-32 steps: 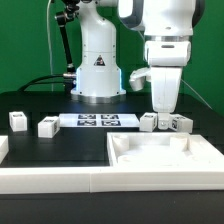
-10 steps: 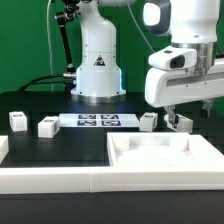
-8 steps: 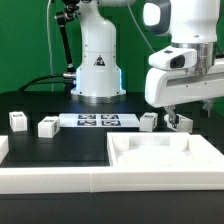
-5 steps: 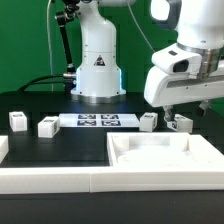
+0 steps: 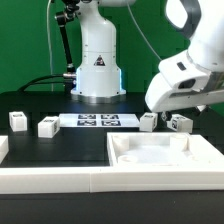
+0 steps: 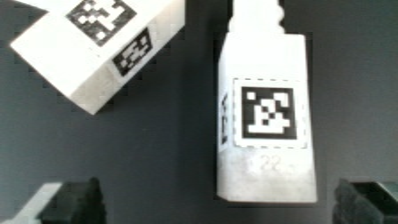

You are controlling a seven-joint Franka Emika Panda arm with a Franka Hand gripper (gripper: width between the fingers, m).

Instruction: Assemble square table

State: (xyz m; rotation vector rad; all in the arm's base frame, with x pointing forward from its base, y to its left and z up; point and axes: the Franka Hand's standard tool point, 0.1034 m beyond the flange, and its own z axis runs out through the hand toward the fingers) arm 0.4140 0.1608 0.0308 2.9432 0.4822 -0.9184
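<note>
Hand: the robot's two-finger hand point(image 6: 199, 203) hangs over the black counter point(image 5: 60, 145). Its two dark fingers point(image 6: 71, 200) are wide apart and nothing is between them yet.
Leg under the hand: a short white plastic leg with a black-and-white square tag point(image 6: 267, 105) lies flat right below, lined up with the gap between the fingers. I think the hand is held this way so it can drop down and pinch this leg by its sides.
Leg next to it: a second white tagged leg point(image 6: 103, 50) lies close by, turned at a slant. It does not touch the first one.
Table top: the big white plastic square slab point(image 5: 165, 155) sits at the front of the counter, on the exterior view's right, with its hollow side up. That side likely faces up so legs can go in.
Other legs: two more small white tagged legs point(image 5: 18, 121) point(image 5: 47, 126) wait far off on the exterior view's left.
Marker board: the flat white marker board point(image 5: 98, 120) lies in the middle, out of the way.
</note>
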